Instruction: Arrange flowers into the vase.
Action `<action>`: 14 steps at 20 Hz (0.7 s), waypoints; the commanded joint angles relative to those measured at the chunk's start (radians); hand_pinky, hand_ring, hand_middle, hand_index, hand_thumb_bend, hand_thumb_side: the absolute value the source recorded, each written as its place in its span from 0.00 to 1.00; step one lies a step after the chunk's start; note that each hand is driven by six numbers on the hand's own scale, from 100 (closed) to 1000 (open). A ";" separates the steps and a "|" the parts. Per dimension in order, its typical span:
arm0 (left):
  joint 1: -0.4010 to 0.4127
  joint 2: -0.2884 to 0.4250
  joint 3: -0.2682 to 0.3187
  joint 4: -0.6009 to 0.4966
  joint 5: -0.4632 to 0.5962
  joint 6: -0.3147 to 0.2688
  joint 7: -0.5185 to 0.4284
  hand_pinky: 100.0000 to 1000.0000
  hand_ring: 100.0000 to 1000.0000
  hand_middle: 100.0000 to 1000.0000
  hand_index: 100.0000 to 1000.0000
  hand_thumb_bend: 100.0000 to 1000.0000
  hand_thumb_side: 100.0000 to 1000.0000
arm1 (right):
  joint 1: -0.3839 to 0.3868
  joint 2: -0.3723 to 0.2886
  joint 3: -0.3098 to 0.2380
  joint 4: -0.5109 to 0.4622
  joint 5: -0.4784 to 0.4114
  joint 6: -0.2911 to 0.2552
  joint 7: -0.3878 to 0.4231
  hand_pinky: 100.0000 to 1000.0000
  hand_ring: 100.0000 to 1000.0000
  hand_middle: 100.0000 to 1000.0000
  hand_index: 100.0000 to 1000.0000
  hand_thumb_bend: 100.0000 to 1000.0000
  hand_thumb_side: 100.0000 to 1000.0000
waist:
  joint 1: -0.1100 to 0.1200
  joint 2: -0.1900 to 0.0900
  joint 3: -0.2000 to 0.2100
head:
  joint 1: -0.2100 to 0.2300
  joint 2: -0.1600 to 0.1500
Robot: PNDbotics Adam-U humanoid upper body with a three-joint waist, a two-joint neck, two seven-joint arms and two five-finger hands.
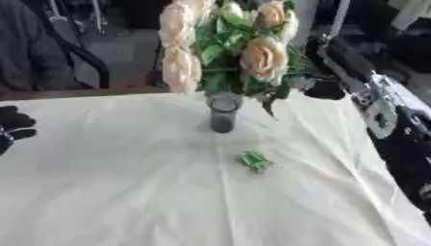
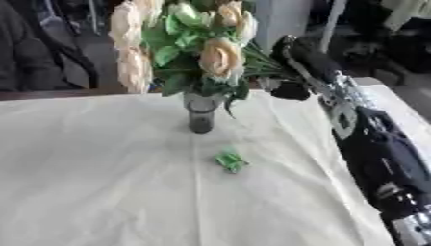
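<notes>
Black right arm [image 2: 379, 149] with silver joint plates, black right hand [image 2: 290, 89], black left hand [image 1: 13, 127]

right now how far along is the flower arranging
Not yet done: the cream flowers are in the right hand, not in the vase. The right hand is at the stems beside the bouquet; its fingers are unclear. A small green piece lies on the cloth. The left hand is idle.

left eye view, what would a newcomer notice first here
The bunch of cream roses with green leaves, held sideways over a small dark vase at the far middle of the pale cloth. Next, the right hand, at the flowers' right side by the stems. A small green scrap lies on the cloth in front of the vase, and the left hand shows at the left edge.
</notes>
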 commanded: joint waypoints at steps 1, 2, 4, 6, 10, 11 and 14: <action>-0.006 0.017 0.006 -0.013 0.005 0.000 -0.001 0.73 0.70 0.60 0.74 0.57 0.92 | -0.057 -0.010 -0.023 -0.020 0.006 0.016 -0.020 0.00 0.00 0.00 0.15 0.00 0.70 | 0.002 -0.010 0.001 | -0.005 -0.006; -0.006 0.017 0.005 -0.013 0.005 0.000 -0.002 0.73 0.70 0.60 0.74 0.57 0.92 | -0.071 -0.006 -0.027 -0.021 0.010 0.021 -0.023 0.00 0.00 0.00 0.16 0.00 0.70 | 0.001 -0.011 0.002 | -0.008 -0.008; -0.006 0.017 0.004 -0.013 0.005 0.001 -0.003 0.73 0.70 0.60 0.74 0.57 0.92 | -0.094 0.003 -0.031 -0.020 0.019 0.028 -0.029 0.00 0.00 0.00 0.16 0.00 0.70 | 0.001 -0.011 0.003 | -0.010 -0.009; -0.007 0.017 0.002 -0.013 0.006 0.001 -0.004 0.73 0.70 0.60 0.74 0.57 0.92 | -0.117 0.013 -0.036 -0.016 0.029 0.035 -0.035 0.00 0.00 0.00 0.15 0.00 0.70 | 0.001 -0.012 0.005 | -0.012 -0.010; -0.007 0.016 0.000 -0.013 0.008 0.001 -0.007 0.73 0.70 0.60 0.74 0.57 0.92 | -0.160 0.039 -0.054 0.000 0.034 0.056 -0.044 0.00 0.00 0.00 0.14 0.00 0.71 | 0.003 -0.016 0.011 | -0.016 -0.013; -0.007 0.016 -0.001 -0.013 0.008 0.001 -0.007 0.73 0.70 0.60 0.74 0.56 0.92 | -0.171 0.048 -0.060 0.006 0.031 0.063 -0.044 0.00 0.00 0.00 0.12 0.00 0.71 | 0.004 -0.017 0.013 | -0.017 -0.013; -0.007 0.016 -0.003 -0.014 0.010 0.002 -0.010 0.73 0.70 0.60 0.74 0.57 0.92 | -0.203 0.082 -0.088 0.029 0.002 0.095 -0.042 0.00 0.00 0.00 0.09 0.00 0.71 | 0.008 -0.020 0.019 | -0.021 -0.018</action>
